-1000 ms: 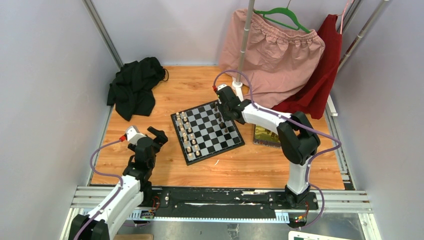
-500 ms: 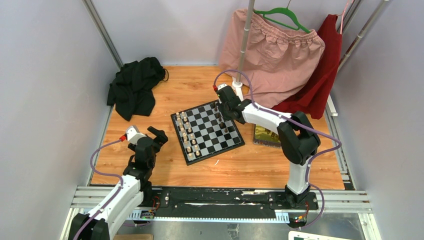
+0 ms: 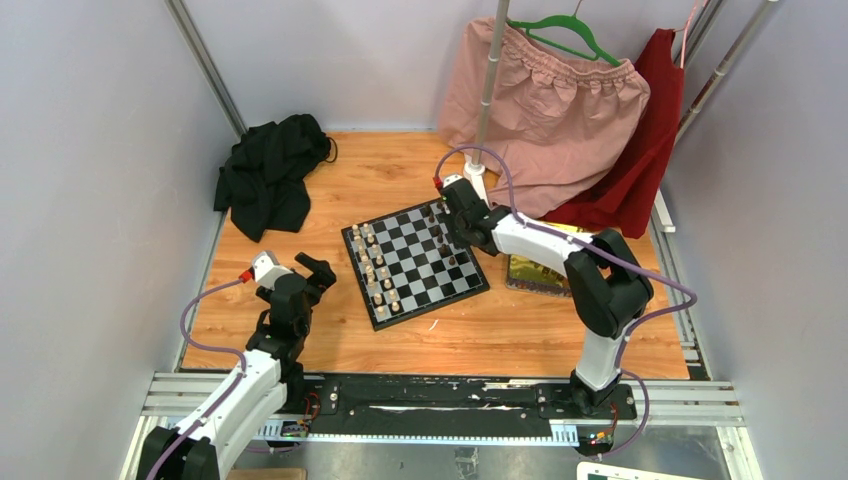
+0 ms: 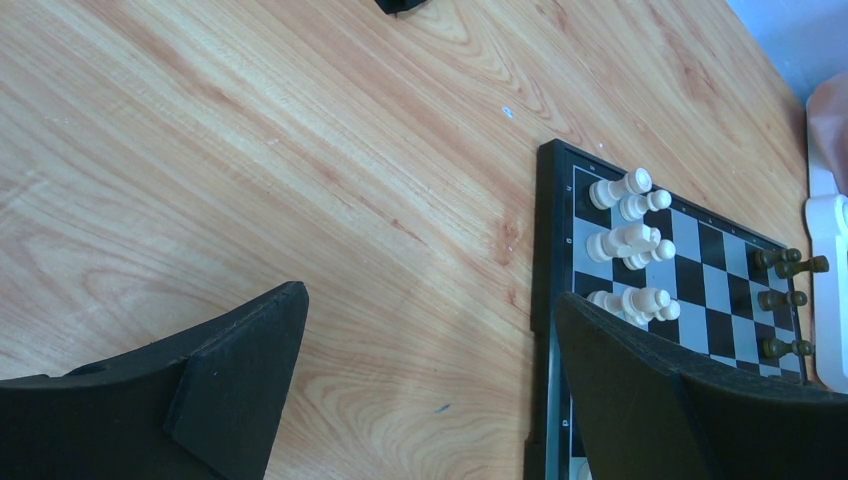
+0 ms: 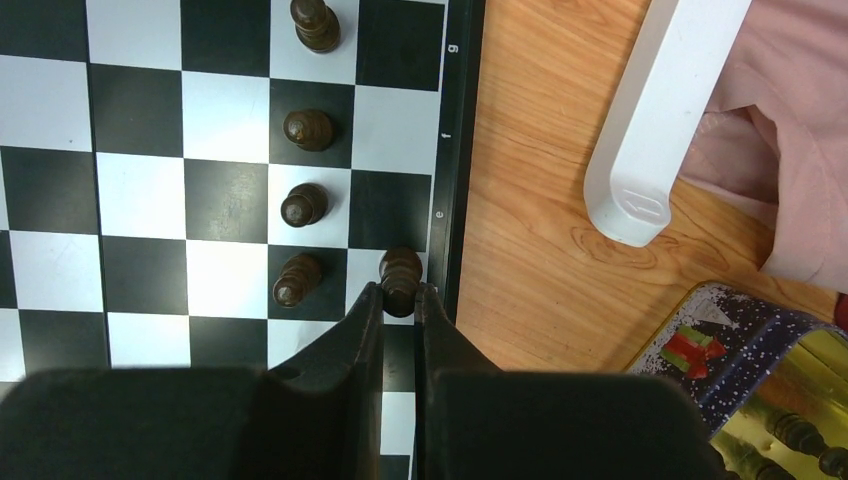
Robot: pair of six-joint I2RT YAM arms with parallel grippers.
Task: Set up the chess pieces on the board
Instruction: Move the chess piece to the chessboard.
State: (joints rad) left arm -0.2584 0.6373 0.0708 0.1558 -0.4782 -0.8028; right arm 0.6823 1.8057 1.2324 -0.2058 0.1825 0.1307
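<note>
Pinching dark chess piece (image 5: 401, 266) at board (image 5: 140, 215) edge: rt claw (image 5: 400, 292), near-shut.

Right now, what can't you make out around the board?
Right wrist: the right jaws hide the base of the dark piece they grip.
Left wrist: the open left jaws cover the near part of the board.
Top: pieces too small to tell kinds.
Right wrist: tin cut off at the corner.

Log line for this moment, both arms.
right gripper: shut on dark piece at board edge | left gripper: open, above table beside board
</note>
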